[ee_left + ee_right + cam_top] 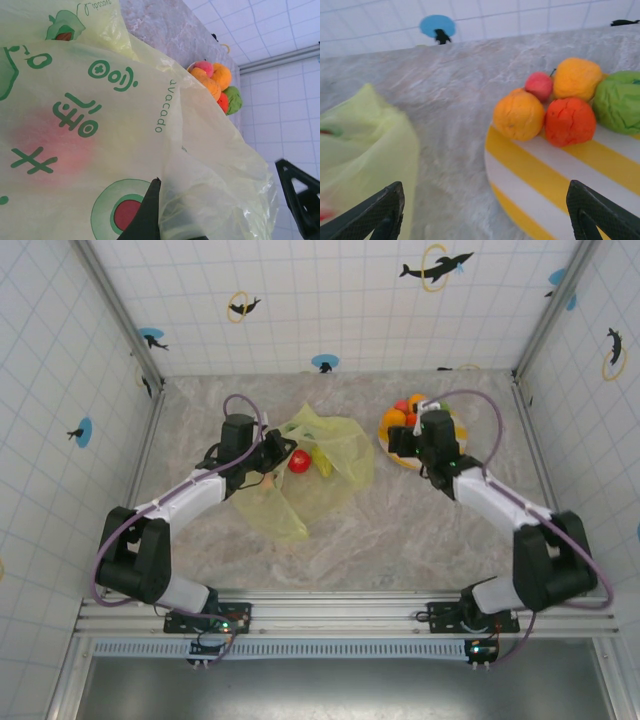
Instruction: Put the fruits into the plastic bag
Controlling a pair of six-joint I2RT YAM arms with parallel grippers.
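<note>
The yellow-green plastic bag point(325, 455) lies crumpled at mid-table, with a red apple point(299, 461) and a yellowish-green fruit point(322, 464) in it. My left gripper point(283, 448) is at the bag's left edge. In the left wrist view its fingers stand apart, open, with bag film point(125, 100) bulging between them and the apple point(50, 140) a red blur through it. The other fruits sit on the striped plate point(545, 175): two oranges point(518, 114), a red-orange piece point(570, 121), a small red apple point(539, 86) and a green fruit point(618, 101). My right gripper point(482, 184) hangs open over the plate's left rim, holding nothing.
The plate point(392, 452) stands at the back right, close to the bag's right side. White tiled walls with metal corner posts point(150, 370) enclose the marble table. Bare tabletop point(380, 530) stretches between the bag and the arm bases.
</note>
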